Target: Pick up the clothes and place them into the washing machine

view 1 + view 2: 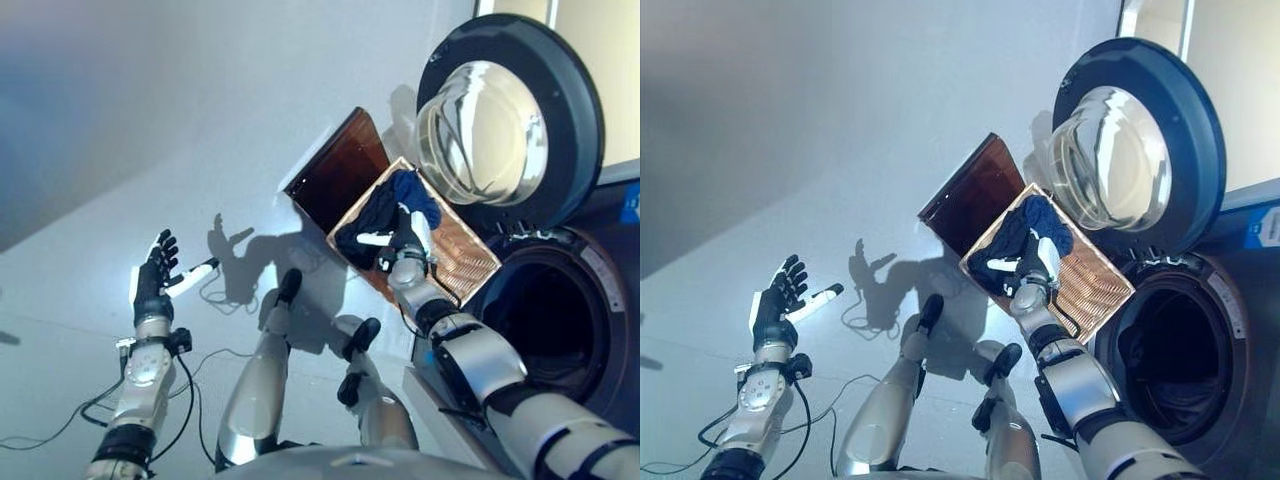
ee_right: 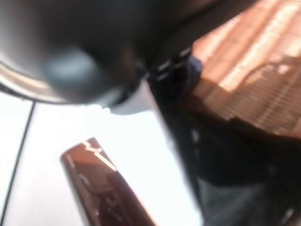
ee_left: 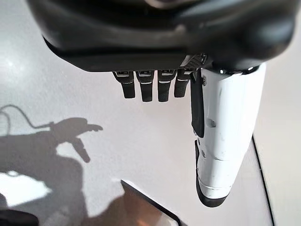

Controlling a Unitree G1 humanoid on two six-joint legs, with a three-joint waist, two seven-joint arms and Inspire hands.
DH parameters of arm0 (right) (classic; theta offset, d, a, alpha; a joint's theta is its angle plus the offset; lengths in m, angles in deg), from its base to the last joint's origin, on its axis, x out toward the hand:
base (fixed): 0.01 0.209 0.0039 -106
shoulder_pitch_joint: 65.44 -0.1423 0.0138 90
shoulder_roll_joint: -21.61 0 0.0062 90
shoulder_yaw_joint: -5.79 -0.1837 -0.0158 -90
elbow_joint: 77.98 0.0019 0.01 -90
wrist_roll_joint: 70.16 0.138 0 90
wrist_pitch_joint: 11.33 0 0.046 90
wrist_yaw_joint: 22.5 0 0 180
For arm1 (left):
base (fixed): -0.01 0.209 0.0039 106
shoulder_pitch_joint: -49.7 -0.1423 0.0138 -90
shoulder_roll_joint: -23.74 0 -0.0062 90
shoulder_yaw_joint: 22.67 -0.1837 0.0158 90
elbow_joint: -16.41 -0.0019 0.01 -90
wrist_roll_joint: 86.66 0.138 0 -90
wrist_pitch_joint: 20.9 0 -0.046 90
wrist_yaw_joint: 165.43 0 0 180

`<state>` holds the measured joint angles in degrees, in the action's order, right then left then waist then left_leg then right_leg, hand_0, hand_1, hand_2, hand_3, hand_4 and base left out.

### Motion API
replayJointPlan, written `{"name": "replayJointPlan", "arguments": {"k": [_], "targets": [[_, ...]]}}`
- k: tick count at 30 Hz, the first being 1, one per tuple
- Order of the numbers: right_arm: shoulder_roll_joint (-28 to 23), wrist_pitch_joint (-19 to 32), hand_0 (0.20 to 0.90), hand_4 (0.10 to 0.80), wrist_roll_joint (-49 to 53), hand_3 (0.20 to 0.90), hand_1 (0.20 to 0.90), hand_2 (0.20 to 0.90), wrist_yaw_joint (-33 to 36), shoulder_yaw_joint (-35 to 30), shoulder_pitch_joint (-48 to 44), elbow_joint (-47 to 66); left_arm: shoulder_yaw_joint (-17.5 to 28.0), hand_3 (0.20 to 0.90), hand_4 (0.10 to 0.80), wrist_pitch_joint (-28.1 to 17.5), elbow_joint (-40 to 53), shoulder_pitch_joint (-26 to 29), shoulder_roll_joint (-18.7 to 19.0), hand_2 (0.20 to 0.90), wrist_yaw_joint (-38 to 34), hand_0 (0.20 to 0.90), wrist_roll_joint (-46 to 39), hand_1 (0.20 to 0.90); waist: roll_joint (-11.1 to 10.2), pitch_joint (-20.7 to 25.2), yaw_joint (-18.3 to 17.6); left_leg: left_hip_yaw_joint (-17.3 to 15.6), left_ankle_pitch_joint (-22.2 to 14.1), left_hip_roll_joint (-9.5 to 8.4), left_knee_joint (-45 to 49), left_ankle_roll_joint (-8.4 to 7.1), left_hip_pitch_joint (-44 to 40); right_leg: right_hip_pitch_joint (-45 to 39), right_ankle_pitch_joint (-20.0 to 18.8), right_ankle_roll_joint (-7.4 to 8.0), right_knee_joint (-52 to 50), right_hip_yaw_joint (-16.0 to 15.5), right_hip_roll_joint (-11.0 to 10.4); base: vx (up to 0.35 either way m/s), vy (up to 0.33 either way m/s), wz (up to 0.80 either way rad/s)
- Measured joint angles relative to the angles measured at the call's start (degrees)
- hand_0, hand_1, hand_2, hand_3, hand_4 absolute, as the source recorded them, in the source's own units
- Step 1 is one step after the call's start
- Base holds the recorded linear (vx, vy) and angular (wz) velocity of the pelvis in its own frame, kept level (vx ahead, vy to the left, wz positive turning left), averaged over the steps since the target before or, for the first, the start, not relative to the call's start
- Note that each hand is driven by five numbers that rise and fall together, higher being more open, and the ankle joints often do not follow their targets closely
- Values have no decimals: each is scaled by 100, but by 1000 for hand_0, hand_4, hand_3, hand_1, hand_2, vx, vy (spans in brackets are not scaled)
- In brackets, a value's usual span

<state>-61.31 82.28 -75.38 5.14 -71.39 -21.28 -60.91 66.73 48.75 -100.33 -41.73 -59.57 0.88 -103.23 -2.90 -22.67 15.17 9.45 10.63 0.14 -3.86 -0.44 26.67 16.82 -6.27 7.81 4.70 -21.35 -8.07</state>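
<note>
Dark clothes (image 1: pixel 385 215) in the basket (image 1: pixel 465 255) are reached by the right hand (image 1: pixel 408 243), fingers spread; left hand (image 1: pixel 152 278) is held aside, fingers spread

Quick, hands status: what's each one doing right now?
Left hand: open, fingers spread, holding nothing, off to the side.
Right hand: down on the dark blue clothes in the basket; fingers spread, grip cannot be told.

Pale floor (image 1: pixel 120 120), wicker basket (image 1: pixel 470 255), brown lid (image 1: pixel 335 170)
</note>
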Motion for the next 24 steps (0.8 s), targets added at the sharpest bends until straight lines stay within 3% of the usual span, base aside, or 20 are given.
{"name": "replayJointPlan", "arguments": {"k": [12,13,14,24], "targets": [[-225,-233,900,800,-624,900,900,900,6,24,-212,-108,57,900,800,-7,284,19,84,900,125,900,-13,900,72,-79,59,15,11,-3,127,7,345,284,-11,-1,0,15,7,-45,4,-5],[-230,-249,420,457,-677,420,420,420,6,23,-224,-111,57,900,800,-7,306,18,84,900,127,900,-15,900,78,-91,60,15,10,-3,134,6,354,290,-13,-3,0,17,7,-22,-6,-6],[-237,-249,203,302,-706,203,203,203,4,22,-233,-114,58,900,800,-7,348,17,84,900,130,900,-19,900,76,-96,64,14,0,-2,137,-7,368,305,-14,-4,0,20,8,-9,-7,-4],[-394,-374,200,300,-787,200,200,200,-18,30,-337,-242,58,900,800,-6,423,21,85,900,245,900,-17,900,71,-104,63,-22,15,1,139,13,397,351,-32,-7,-2,47,8,2,-5,0]]}}
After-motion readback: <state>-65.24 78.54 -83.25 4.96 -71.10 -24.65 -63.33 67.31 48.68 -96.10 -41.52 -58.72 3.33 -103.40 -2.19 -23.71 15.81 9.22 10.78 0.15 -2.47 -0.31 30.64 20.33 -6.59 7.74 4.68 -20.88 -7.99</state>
